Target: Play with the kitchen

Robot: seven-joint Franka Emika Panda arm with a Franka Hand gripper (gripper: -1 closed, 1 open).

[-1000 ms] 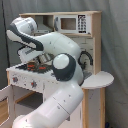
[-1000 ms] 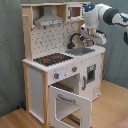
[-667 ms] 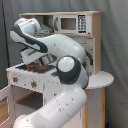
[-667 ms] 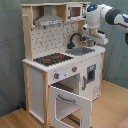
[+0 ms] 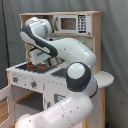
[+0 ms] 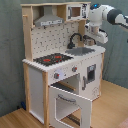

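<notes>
Claw up at counter height, over the sink end of the kitchen

The kitchen (image 6: pixel 60 65) stands tall on a wood floor (image 6: pixel 107 107), its long axis upright; in the second exterior view the oven door (image 6: pixel 70 105) hangs open at the bottom, the stovetop (image 6: pixel 52 59) sits toward the second exterior view's left and the sink (image 6: pixel 82 50) toward its right, with the microwave (image 6: pixel 75 11) up on the top shelf. The arm (image 6: pixel 107 15) comes in from the second exterior view's right, above the counter. The gripper (image 6: pixel 92 40) hangs just beside the faucet (image 6: pixel 74 39), above the sink's far edge, so sink and faucet lie below and slightly to the second exterior view's left of it. Its fingers are set closed; cannot tell whether they hold anything. In the first exterior view the arm's bulk hides part of the sink.
</notes>
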